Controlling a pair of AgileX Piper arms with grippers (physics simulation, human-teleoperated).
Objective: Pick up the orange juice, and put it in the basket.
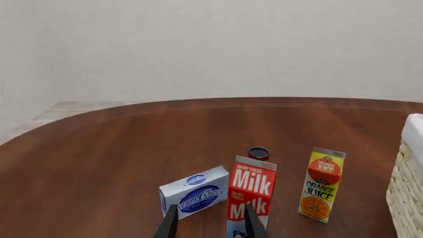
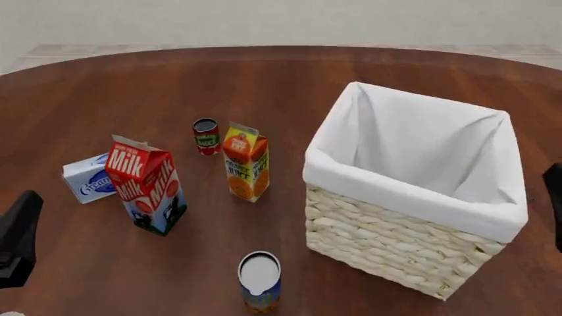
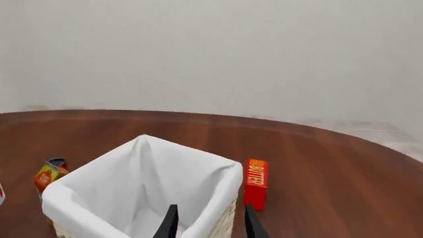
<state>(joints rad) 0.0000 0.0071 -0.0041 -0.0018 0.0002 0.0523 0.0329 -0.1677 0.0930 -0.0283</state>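
The orange juice (image 2: 247, 162) is a yellow and orange gable-top carton standing upright on the table, just left of the basket (image 2: 378, 243), a large wicker basket with a white cloth lining. In the left wrist view the juice (image 1: 322, 184) stands beyond and to one side of my open, empty left gripper (image 1: 211, 225), with the basket's wall (image 1: 404, 198) at the frame edge. My right gripper (image 3: 211, 225) is open and empty to the right of the basket. The juice's top (image 3: 47, 174) peeks out past the basket's corner.
A red-and-blue Milk carton (image 2: 145, 184) stands in front-left of the juice, with a cream cheese box (image 2: 88, 178) to its left. A small red can (image 2: 206, 136) stands behind the juice. Another can (image 2: 260, 280) stands near the front. A red butter box (image 3: 256, 182) stands beside the basket.
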